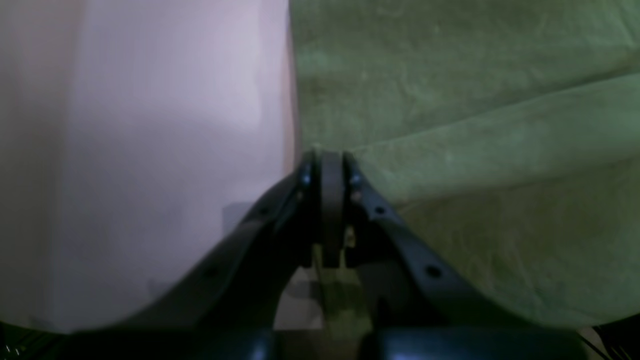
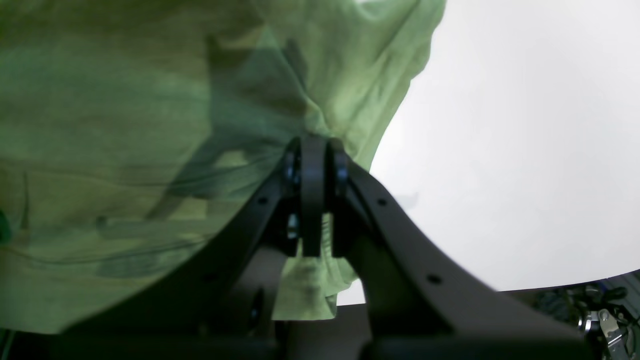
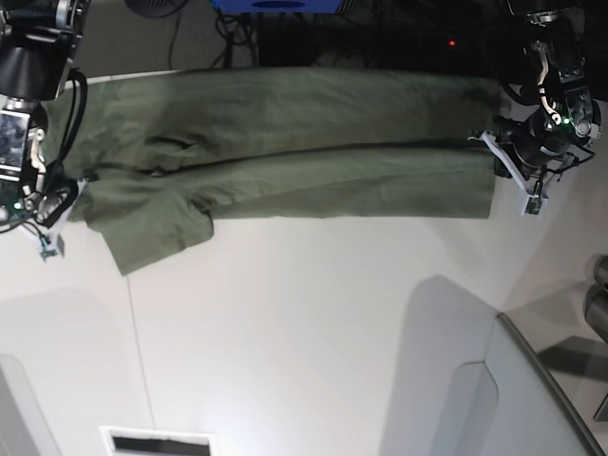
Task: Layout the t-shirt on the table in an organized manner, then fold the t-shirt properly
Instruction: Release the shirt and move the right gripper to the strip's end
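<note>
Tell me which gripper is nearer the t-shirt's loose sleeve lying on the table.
Right. The right gripper is clamped on the t-shirt at the end where the sleeve spreads; the left gripper grips the opposite end, across the table.

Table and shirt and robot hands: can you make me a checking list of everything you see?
Surface: white table, mostly bare near the camera.
Job's things: green t-shirt stretched across the far side, folded lengthwise, one sleeve lying loose.
Clutter: nothing seen.
Grippers: left gripper shut on the t-shirt's edge; right gripper shut on bunched cloth.
Cables: dark cables behind the table.
Surroundings: grey angled panel at the near corner.
</note>
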`<state>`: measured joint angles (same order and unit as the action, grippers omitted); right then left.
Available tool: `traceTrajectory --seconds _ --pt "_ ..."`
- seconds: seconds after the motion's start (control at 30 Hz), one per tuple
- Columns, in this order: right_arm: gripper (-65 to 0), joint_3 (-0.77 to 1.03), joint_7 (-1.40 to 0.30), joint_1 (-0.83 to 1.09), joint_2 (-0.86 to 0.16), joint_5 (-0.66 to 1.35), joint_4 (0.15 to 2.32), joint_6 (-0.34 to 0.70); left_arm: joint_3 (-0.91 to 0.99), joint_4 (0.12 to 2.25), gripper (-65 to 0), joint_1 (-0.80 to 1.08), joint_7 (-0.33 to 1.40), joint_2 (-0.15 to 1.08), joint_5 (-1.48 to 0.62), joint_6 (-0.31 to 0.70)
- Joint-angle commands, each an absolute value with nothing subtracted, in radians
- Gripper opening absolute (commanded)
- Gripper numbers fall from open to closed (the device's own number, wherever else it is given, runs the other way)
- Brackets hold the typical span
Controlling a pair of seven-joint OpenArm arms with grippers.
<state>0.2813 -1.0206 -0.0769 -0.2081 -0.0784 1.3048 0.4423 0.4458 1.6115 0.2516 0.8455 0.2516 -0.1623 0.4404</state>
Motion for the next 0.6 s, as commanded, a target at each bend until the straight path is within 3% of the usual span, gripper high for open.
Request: traceTrajectory --seconds 0.0,0.57 --pt "-65.0 0.285 -1.015 -0.096 -0.229 -0.082 1.320 0.438 0.453 1.626 -65.0 0.246 0.829 0.266 -0.166 0.430" --pt "-65.0 0.341 -1.021 -0.090 -0.231 -0.084 1.316 0.432 0.453 1.626 -65.0 0.266 0.829 0.265 -0.166 0.430"
